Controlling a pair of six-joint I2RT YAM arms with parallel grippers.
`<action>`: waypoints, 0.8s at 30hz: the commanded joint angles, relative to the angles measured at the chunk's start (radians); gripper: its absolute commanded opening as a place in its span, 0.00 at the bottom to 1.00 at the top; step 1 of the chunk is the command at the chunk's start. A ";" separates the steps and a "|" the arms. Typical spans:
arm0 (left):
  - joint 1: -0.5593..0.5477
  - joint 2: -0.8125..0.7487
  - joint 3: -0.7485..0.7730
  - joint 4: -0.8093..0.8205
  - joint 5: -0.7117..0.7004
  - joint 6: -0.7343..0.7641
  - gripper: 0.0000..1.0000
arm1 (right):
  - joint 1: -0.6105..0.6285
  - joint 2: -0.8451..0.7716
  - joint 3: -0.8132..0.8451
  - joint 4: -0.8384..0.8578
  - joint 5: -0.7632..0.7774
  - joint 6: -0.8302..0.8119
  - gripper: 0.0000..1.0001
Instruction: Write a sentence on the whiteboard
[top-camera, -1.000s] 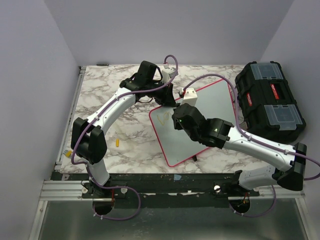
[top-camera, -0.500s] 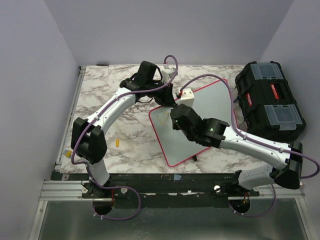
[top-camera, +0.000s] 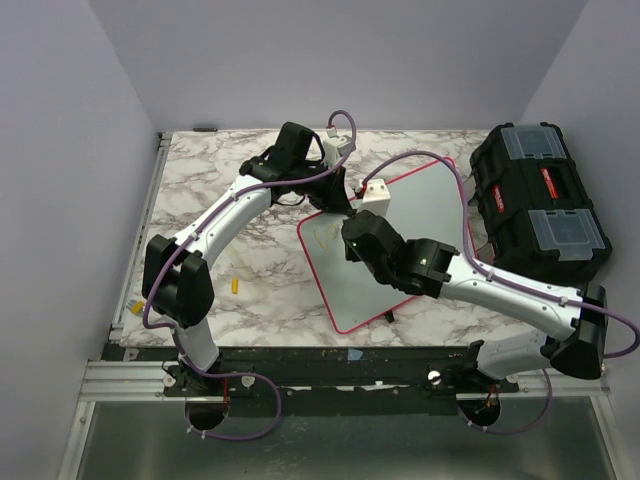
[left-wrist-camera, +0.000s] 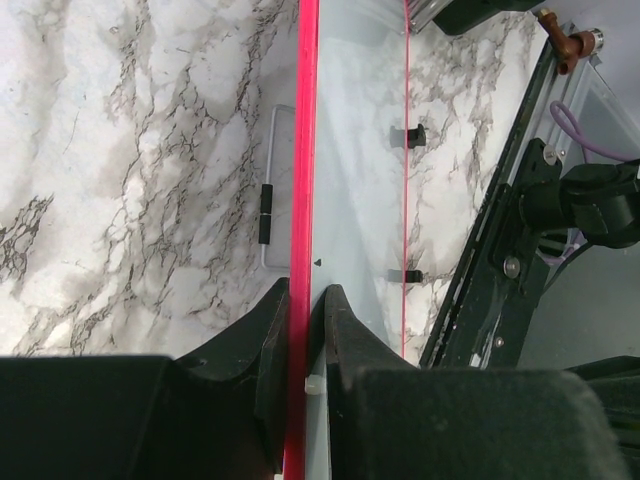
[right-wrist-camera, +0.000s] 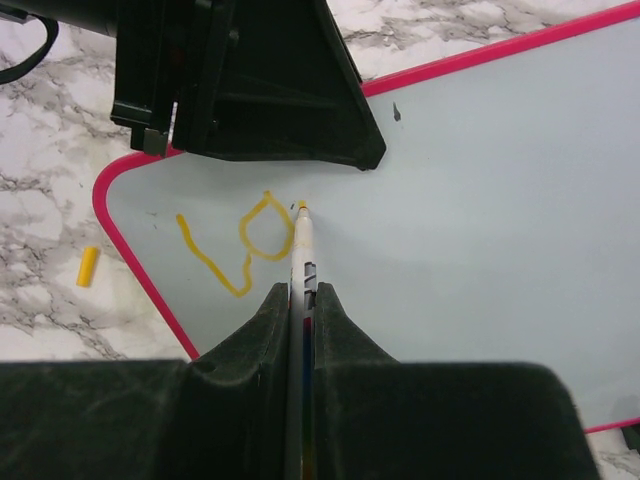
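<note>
The whiteboard (top-camera: 420, 215), white with a pink-red rim, lies at an angle on the marble table. My left gripper (top-camera: 340, 200) is shut on its rim at the far left edge; in the left wrist view the fingertips (left-wrist-camera: 305, 290) pinch the red rim (left-wrist-camera: 305, 150). My right gripper (right-wrist-camera: 302, 288) is shut on a marker (right-wrist-camera: 301, 245) whose yellow tip touches the whiteboard (right-wrist-camera: 480, 200). The sentence (right-wrist-camera: 255, 235) is a yellow squiggle and a loop near the board's left corner, just left of the tip. From above, the right gripper (top-camera: 352, 240) hides little of the writing.
A black toolbox (top-camera: 540, 205) stands at the right of the table, close to the board. A small yellow cap (top-camera: 234, 285) lies on the marble left of the board, also in the right wrist view (right-wrist-camera: 88, 267). Walls close in the table on three sides.
My right gripper with the marker has shifted slightly down over the board. The left gripper has kept its hold on the rim.
</note>
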 joint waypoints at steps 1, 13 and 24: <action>-0.018 -0.031 0.021 0.009 -0.042 0.064 0.00 | -0.009 -0.001 -0.060 -0.020 -0.019 0.041 0.01; -0.019 -0.028 0.023 0.008 -0.041 0.063 0.00 | -0.008 -0.053 -0.135 -0.046 -0.038 0.088 0.01; -0.020 -0.030 0.020 0.008 -0.042 0.064 0.00 | -0.010 -0.017 -0.093 -0.039 0.002 0.085 0.01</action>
